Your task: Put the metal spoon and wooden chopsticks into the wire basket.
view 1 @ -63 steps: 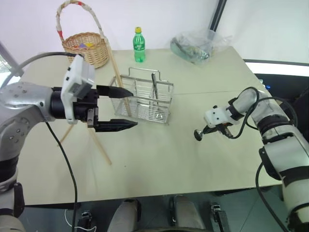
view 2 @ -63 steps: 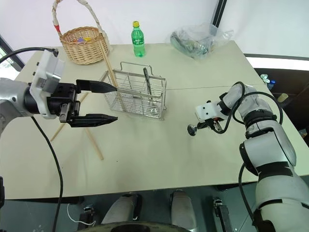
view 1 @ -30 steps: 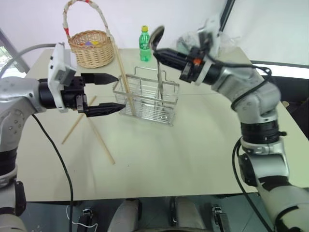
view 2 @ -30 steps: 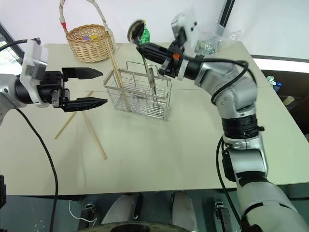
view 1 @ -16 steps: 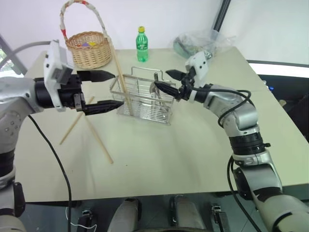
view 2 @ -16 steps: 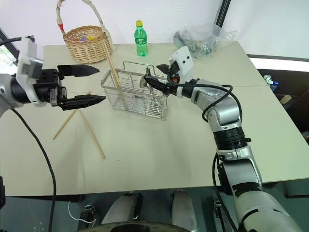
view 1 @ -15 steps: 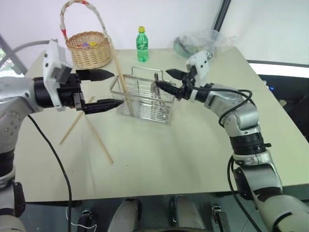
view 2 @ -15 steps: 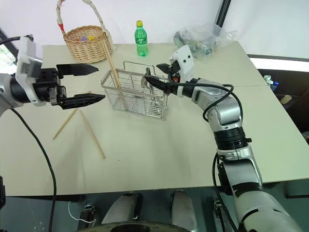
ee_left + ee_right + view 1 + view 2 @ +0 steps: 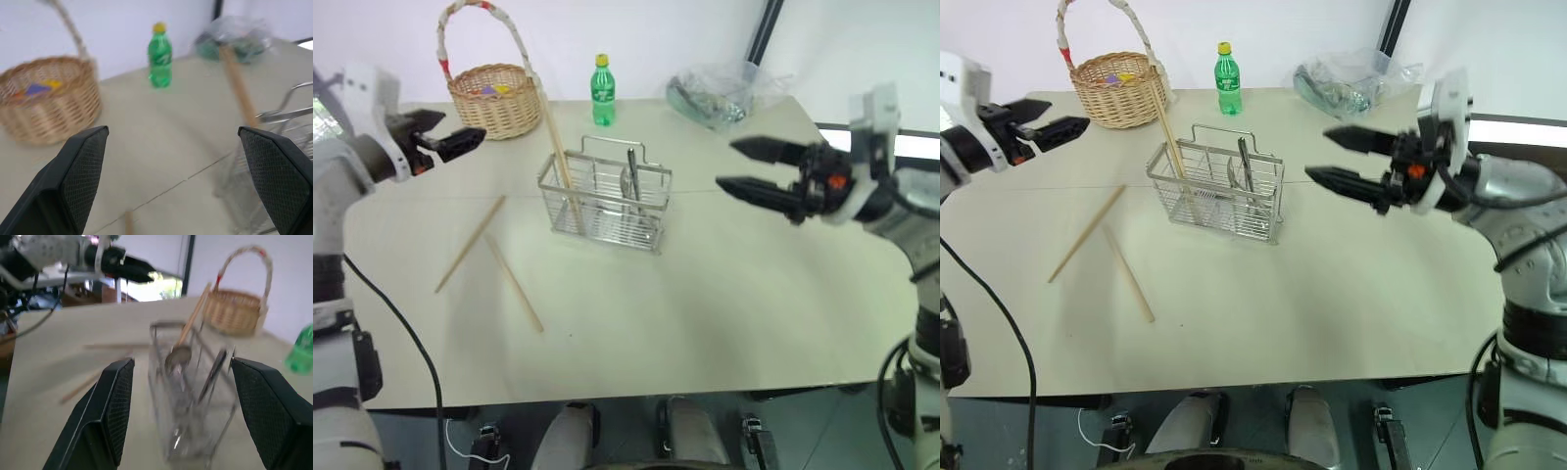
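The wire basket (image 9: 605, 202) stands mid-table. The metal spoon (image 9: 178, 354) rests upright inside it, bowl up, beside a dark utensil (image 9: 631, 176). Two of the wooden chopsticks (image 9: 556, 147) lean in the basket's left end. Two more lie on the table to its left, one (image 9: 470, 243) slanting and one (image 9: 514, 282) nearer me. My right gripper (image 9: 729, 164) hovers open and empty to the right of the basket, apart from it. At the far left my left gripper (image 9: 445, 139) is open and empty, above the table near the wicker basket.
A round wicker basket (image 9: 491, 98) with a tall handle sits at the back left. A green bottle (image 9: 601, 90) stands behind the wire basket, and a plastic bag (image 9: 720, 93) lies at the back right. The table's right edge is near my right arm.
My right gripper opened, left the spoon in the wire basket and drew back to the right. My left gripper swung away from the basket to the far left.
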Available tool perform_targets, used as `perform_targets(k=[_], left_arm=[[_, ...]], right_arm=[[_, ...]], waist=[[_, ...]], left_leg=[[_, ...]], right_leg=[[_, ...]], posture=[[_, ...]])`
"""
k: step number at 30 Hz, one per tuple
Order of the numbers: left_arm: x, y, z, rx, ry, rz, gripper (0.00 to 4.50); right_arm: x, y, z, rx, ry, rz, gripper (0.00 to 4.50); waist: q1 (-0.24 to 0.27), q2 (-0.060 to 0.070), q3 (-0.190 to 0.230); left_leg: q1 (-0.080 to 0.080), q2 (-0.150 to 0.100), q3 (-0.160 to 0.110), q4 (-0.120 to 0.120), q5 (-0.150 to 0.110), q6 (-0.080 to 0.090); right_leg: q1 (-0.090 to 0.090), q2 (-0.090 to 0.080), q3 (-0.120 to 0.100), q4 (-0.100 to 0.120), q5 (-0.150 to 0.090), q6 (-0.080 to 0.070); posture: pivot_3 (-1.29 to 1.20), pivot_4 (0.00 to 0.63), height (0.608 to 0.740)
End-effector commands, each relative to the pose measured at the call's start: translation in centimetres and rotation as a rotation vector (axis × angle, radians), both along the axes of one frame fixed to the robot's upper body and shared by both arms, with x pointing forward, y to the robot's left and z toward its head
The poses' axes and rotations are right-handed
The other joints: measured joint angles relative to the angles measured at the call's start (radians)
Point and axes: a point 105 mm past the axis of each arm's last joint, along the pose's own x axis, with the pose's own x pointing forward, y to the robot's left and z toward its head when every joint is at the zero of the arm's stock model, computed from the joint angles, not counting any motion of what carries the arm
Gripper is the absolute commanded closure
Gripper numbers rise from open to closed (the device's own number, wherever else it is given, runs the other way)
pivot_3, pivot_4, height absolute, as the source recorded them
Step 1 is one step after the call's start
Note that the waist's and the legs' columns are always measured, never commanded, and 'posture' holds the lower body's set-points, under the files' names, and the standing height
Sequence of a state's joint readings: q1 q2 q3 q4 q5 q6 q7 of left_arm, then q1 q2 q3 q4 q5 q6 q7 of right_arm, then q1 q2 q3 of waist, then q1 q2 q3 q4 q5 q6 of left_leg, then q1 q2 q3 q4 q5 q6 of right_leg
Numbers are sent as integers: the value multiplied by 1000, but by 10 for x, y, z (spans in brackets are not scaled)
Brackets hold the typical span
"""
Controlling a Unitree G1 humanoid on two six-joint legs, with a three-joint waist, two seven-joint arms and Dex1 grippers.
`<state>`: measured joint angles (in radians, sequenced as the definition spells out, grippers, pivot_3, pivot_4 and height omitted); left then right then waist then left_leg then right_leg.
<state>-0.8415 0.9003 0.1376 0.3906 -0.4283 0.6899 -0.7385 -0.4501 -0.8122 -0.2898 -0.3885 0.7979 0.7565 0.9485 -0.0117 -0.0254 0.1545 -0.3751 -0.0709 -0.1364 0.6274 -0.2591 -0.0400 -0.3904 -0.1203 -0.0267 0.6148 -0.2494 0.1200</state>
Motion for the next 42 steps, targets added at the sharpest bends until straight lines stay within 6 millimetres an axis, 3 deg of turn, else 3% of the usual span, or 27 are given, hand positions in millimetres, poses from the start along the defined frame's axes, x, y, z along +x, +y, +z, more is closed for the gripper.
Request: perform_targets(k=[1, 7, 13, 22, 38, 42], left_arm=[[8, 2, -7, 40, 51, 12, 0], [22, 0, -52, 112, 259, -8, 0], [36, 4, -72, 166, 346, 29, 0], [41, 4, -106, 243, 438, 104, 0], [47, -10, -120, 278, 474, 149, 0], [45, -6, -126, 281, 490, 175, 0]], right_arm=[[-18, 3, 0, -18, -31, 6, 1307], [-33, 2, -26, -32, 40, -64, 1307], [-40, 2, -32, -10, 69, -115, 1307], [-52, -3, -35, 13, 101, -174, 1307], [-54, -9, -33, 45, 109, -237, 1307], [-54, -14, -31, 56, 109, -261, 1307]], waist=[[0, 0, 0], [6, -3, -2], [11, -7, -1], [25, -9, -1], [24, -11, -2], [24, -11, -2]], left_leg=[[0, 0, 0, 0, 0, 0], [-2, 0, -1, 1, 0, 0], [-4, 0, -1, 2, 0, 0], [-7, 0, -1, 3, 0, 0], [-10, 0, -1, 4, 0, 1], [-10, 0, -1, 5, 0, 1]], right_leg=[[-1, 0, 1, 0, 0, 0], [-1, -1, 0, 0, 0, 0], [-2, -3, -1, 0, 0, 1], [-4, -3, -2, 0, 1, 2], [-5, -3, -3, 0, 2, 4], [-5, -3, -3, 0, 2, 4]], posture=[[0, 150, 674], [0, 150, 674], [0, 150, 674], [0, 150, 674], [0, 150, 674], [0, 150, 674]])
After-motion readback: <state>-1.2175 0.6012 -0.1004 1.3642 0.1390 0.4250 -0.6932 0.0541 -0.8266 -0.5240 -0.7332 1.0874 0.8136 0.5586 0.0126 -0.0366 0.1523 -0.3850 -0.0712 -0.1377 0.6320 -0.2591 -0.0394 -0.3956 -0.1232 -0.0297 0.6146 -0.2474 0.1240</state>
